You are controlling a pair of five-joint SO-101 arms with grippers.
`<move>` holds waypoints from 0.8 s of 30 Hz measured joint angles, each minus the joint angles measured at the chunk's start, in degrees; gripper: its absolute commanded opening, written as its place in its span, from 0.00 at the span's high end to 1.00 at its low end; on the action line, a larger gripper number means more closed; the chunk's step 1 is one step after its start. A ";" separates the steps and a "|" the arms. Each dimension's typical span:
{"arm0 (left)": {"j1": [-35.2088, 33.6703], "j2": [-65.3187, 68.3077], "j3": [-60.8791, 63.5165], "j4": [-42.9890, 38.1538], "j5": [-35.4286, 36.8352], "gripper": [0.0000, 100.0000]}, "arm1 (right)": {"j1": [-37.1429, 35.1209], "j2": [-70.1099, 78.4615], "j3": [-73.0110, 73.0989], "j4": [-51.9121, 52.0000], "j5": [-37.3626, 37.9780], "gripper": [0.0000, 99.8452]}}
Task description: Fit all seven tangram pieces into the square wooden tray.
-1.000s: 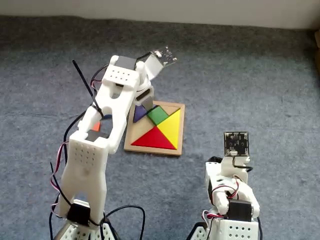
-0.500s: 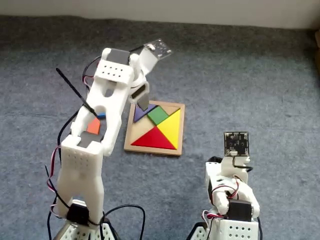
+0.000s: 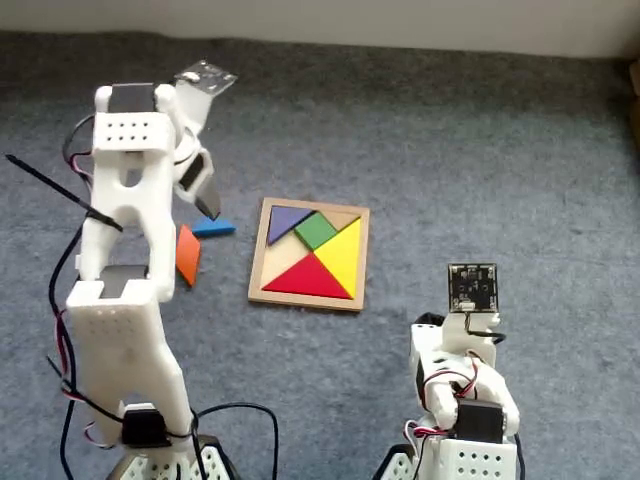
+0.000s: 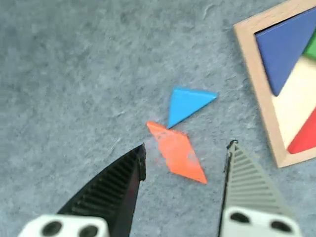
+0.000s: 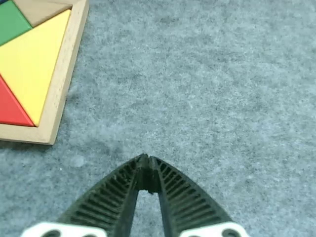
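Note:
The square wooden tray (image 3: 258,262) lies mid-table holding a dark blue triangle (image 3: 285,221), a green square (image 3: 316,231), a yellow triangle (image 3: 345,255) and a red triangle (image 3: 305,276), with bare wood left of centre. Left of the tray, on the carpet, a light blue triangle (image 3: 213,228) touches an orange parallelogram (image 3: 187,255). My left gripper (image 4: 186,146) hangs open above the orange parallelogram (image 4: 177,154), with the light blue triangle (image 4: 187,102) just beyond it and nothing held. My right gripper (image 5: 147,160) is shut and empty over bare carpet near the tray's corner (image 5: 59,94).
Grey carpet covers the whole table. The right arm (image 3: 465,380) is folded at the front right, and the left arm (image 3: 125,260) stretches along the left side. A pale wall edge runs across the back.
My left arm has swung left, away from above the tray's far left corner to above the two loose pieces. The right arm has not moved.

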 measured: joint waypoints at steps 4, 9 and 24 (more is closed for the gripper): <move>-2.46 0.00 5.89 0.00 0.00 0.74 | 0.00 0.00 0.00 0.00 0.00 0.99; -2.11 0.00 15.12 -4.22 0.00 0.74 | 0.00 0.00 0.00 0.00 0.00 0.99; -2.55 -1.93 32.44 -18.64 0.18 0.91 | 0.62 0.00 0.00 0.00 0.00 0.99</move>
